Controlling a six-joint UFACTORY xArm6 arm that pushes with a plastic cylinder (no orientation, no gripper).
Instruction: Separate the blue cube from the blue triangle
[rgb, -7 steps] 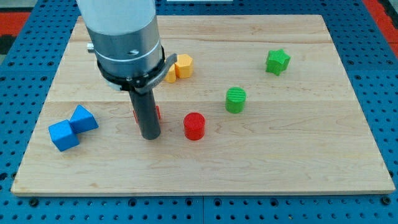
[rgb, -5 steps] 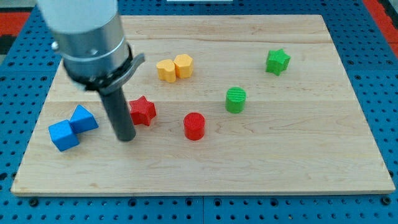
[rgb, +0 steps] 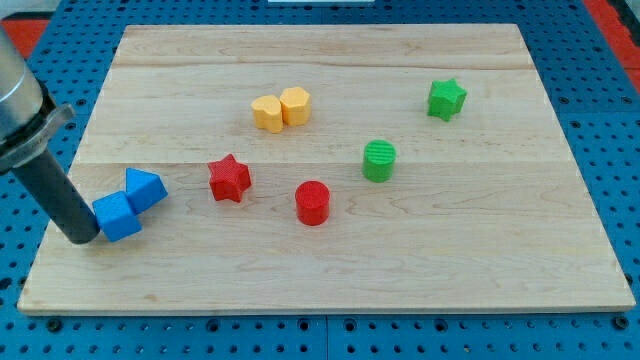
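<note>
The blue cube (rgb: 118, 217) lies near the board's left edge, toward the view's bottom. The blue triangle (rgb: 145, 187) touches it at its upper right. My tip (rgb: 79, 237) stands at the cube's left side, touching or almost touching it. The dark rod rises from there to the view's upper left, where the arm's grey body leaves the view.
A red star (rgb: 229, 178) lies right of the blue pair, a red cylinder (rgb: 312, 202) further right. Two yellow blocks (rgb: 281, 109) touch each other near the top middle. A green cylinder (rgb: 379, 160) and a green star (rgb: 446, 98) lie to the right. The wooden board (rgb: 400, 270) ends just left of my tip.
My tip has swung from the board's middle, past the red star, around to the left of the blue cube. The cube and triangle have shifted slightly to the right.
</note>
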